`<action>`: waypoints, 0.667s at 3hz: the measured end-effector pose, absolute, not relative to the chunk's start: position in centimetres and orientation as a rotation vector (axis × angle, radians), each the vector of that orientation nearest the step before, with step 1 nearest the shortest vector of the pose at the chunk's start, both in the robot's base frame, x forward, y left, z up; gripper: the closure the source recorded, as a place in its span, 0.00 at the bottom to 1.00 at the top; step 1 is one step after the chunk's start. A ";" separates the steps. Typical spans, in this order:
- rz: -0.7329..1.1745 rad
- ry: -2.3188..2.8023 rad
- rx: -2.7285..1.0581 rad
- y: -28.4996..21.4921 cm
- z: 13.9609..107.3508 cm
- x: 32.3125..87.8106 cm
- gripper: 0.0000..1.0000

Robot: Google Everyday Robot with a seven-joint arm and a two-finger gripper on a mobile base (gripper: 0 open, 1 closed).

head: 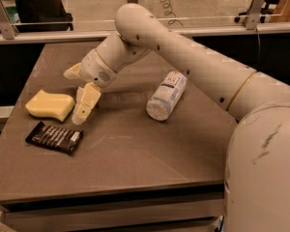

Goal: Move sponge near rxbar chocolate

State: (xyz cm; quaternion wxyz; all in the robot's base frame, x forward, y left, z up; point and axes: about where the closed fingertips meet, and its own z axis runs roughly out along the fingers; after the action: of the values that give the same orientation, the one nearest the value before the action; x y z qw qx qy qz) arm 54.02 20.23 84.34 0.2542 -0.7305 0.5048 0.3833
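The hand (73, 96), fingers (85, 102) apart just beside the sponge (49, 105), could nudge it away from the rxbar chocolate (54, 137) on retreat.

Office — chairs (36, 4), glass rail (208, 6) bkgd; gripper (71, 96) nr sponge (49, 105).

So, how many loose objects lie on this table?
3. The sponge at the left, the rxbar chocolate close by, nearer the camera, a clear bottle lying in the middle. The gripper is right beside the sponge, jaws open. None seems hidden.
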 end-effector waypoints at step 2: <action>0.873 1.409 -1.830 14.3 88.7 59.0 0.00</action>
State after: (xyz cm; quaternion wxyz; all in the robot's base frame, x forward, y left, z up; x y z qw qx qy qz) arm 59.04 14.32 88.73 0.3298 -0.6997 0.5387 0.3337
